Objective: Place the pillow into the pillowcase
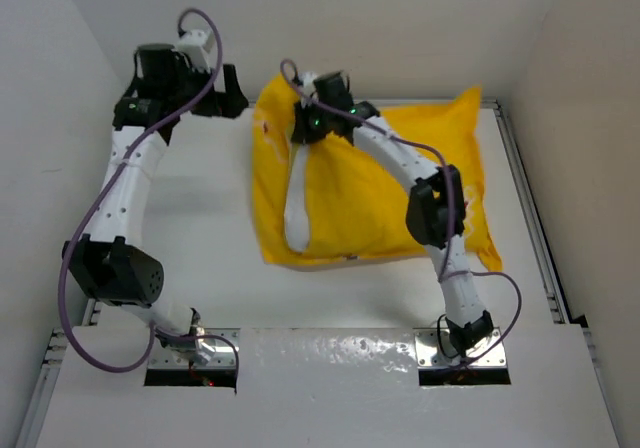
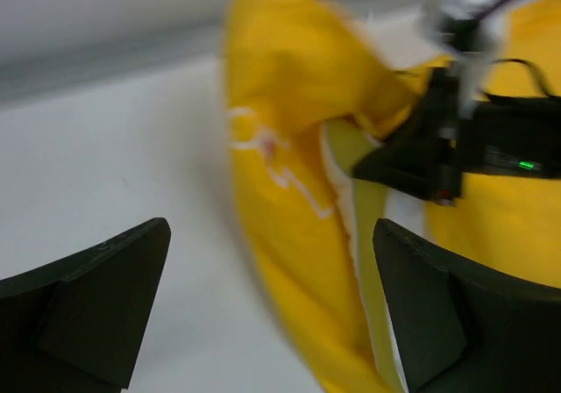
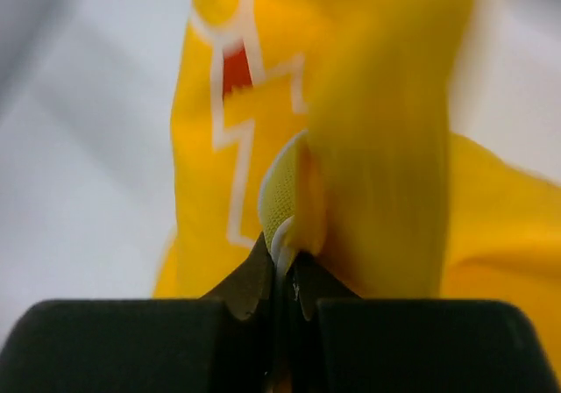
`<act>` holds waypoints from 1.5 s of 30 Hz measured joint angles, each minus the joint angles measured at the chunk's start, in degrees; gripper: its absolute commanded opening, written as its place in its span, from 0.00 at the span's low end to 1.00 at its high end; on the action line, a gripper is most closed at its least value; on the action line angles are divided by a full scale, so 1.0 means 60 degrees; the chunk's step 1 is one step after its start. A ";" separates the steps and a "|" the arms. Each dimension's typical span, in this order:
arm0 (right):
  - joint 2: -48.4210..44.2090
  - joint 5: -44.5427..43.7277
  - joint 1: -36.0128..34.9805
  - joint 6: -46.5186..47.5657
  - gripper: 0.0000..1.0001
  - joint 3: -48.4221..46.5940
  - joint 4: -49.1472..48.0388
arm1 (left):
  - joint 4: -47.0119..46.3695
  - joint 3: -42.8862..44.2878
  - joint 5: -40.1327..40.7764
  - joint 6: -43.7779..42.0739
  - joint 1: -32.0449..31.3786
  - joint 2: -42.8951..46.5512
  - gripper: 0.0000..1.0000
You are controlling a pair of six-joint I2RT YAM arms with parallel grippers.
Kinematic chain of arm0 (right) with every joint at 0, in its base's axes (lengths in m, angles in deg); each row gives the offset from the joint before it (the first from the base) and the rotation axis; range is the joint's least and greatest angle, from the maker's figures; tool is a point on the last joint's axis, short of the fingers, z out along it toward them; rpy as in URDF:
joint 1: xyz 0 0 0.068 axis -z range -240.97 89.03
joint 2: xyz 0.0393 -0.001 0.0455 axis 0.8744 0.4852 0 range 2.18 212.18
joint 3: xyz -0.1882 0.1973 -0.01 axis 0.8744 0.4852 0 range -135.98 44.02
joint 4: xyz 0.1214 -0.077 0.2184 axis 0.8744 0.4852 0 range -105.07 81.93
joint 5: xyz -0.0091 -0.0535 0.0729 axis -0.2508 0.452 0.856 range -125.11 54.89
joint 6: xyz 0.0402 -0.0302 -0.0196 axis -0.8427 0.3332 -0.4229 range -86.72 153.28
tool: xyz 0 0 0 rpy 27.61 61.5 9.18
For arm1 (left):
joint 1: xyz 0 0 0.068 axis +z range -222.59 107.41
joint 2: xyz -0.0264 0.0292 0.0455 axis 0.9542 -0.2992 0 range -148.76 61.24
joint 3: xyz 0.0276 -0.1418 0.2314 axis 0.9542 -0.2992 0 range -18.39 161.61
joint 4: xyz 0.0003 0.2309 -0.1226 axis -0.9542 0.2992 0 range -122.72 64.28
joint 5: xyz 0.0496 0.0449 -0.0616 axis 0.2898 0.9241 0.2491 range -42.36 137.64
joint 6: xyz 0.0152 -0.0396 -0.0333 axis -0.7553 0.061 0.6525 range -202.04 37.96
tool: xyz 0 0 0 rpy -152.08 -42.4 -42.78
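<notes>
You are working over a white matte tabletop (image 1: pixel 200 218), which spreads beneath and ahead of the jaws of the left gripper (image 2: pixel 270 235). Beyond those jaws it runs up to a pale back wall (image 1: pixel 380 18), seen only as a blur from the left wrist. A plain white left wall (image 1: pixel 50 88) and a beige right wall (image 1: pixel 590 118) close in on either side. A metal rail (image 1: pixel 530 218) lines the table edge to the right of the jaws of the right gripper (image 3: pixel 282 257). Well behind both sets of jaws, at the near edge, a glossy white panel (image 1: pixel 330 388) catches soft highlights. The light is even.
</notes>
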 measured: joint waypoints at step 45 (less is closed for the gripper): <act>-0.2215 -0.3133 -0.1934 -0.2430 0.00 0.8426 -0.3603 | -0.3960 -0.6495 0.3956 0.1468 -0.3013 -0.3432 0.00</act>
